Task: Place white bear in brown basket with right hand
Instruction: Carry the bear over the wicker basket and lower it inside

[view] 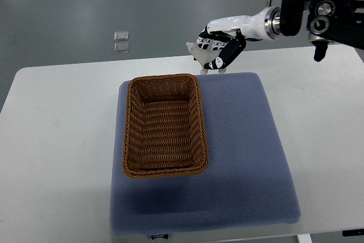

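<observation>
Bear held, basket not yet reached

At the far edge of the blue mat (pixel 239 140), the white bear (pixel 200 54) is gripped in the right robot hand (pixel 219 49), above the counter (pixel 57 140). Pickup appears done. The brown basket (pixel 132 129) lies empty; carry-over and release are judged outstanding.

White rectangular table (pixel 62 140) carries blue-grey textured fabric mat (pixel 244 157), dark label at near edge. Two small clear square objects (pixel 120 42) lie on grey floor (pixel 85 4) beyond.

Even overhead light, sharp focus, a soft shadow on the mat (pixel 227 197).
</observation>
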`<state>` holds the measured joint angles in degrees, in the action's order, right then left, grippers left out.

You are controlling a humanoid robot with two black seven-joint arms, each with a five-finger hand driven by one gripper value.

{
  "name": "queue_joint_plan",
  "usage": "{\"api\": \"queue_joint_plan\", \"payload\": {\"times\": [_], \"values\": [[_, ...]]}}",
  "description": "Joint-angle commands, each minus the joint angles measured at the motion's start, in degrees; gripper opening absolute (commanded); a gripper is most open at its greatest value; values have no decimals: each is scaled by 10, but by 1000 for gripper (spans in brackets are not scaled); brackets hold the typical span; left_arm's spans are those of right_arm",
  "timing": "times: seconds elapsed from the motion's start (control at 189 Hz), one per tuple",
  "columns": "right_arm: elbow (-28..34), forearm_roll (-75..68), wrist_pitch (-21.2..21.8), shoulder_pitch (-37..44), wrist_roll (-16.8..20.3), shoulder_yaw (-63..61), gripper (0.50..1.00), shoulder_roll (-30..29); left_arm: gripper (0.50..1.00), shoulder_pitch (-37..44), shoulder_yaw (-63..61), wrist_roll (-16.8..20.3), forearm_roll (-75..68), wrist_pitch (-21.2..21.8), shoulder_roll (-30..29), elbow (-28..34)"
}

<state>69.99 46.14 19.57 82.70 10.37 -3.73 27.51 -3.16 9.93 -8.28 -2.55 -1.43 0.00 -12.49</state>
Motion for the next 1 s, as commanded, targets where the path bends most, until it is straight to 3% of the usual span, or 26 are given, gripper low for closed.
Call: {"api": "queue_joint_plan", "payload": {"times": [0.0,0.196,0.339,0.894,0.931,0.995], "values": [[-50,1,-15,0,-1,7,500,-74,1000,0,0,-1,0,0,0,0],[-147,8,-43,-17,-2,33,500,-200,1000,1,1,0,0,0,0,3],[-184,11,-52,-48,-2,34,500,-250,1000,0,1,0,0,0,0,5],[-206,40,-99,-124,-3,45,500,-275,1000,1,1,0,0,0,0,4],[-206,40,-99,-127,-3,44,564,-275,1000,1,1,-1,0,0,0,4],[-206,40,-99,-127,-3,44,607,-275,1000,0,1,0,0,0,0,5]]}}
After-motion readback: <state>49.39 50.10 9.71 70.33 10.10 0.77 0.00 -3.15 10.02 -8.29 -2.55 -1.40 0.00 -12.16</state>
